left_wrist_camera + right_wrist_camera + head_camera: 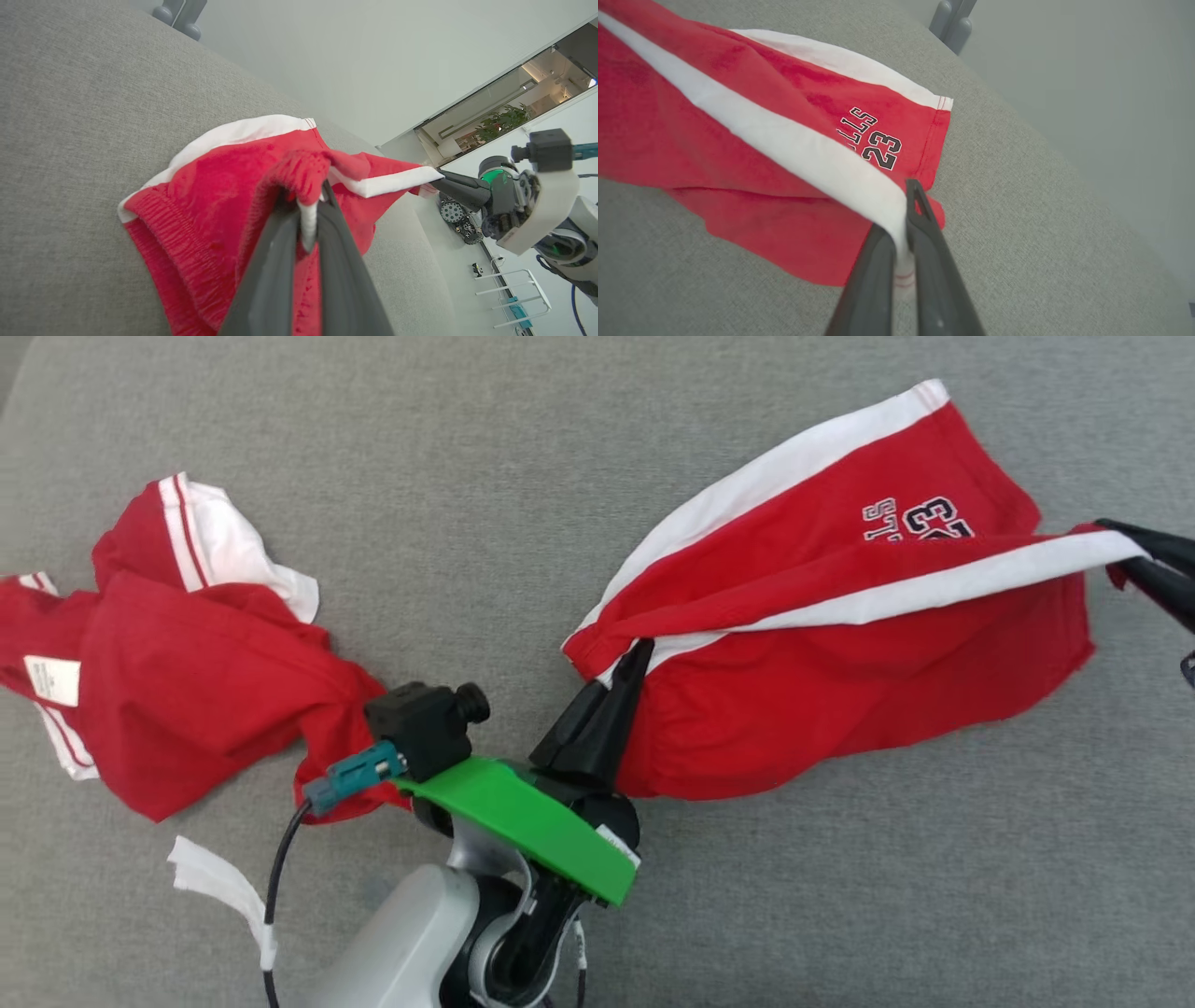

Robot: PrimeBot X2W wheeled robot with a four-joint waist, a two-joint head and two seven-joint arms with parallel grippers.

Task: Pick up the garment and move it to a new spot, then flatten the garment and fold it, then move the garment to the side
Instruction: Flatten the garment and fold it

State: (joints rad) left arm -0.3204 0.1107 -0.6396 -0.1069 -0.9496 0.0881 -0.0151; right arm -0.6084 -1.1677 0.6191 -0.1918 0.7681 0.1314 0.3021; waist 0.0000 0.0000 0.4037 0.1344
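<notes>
Two red garments are before me on the grey fabric surface (467, 476). A crumpled heap (187, 709) lies at far left, and the shorts (840, 644) are to the right. My left hand (639, 653) is pressed together on the waistband end and my right hand (1116, 549) pinches the white-striped hem. The cloth is stretched between them, low over the surface. I judge this the folding step. Next I should lower both ends evenly, keeping tension so no crease settles.
</notes>
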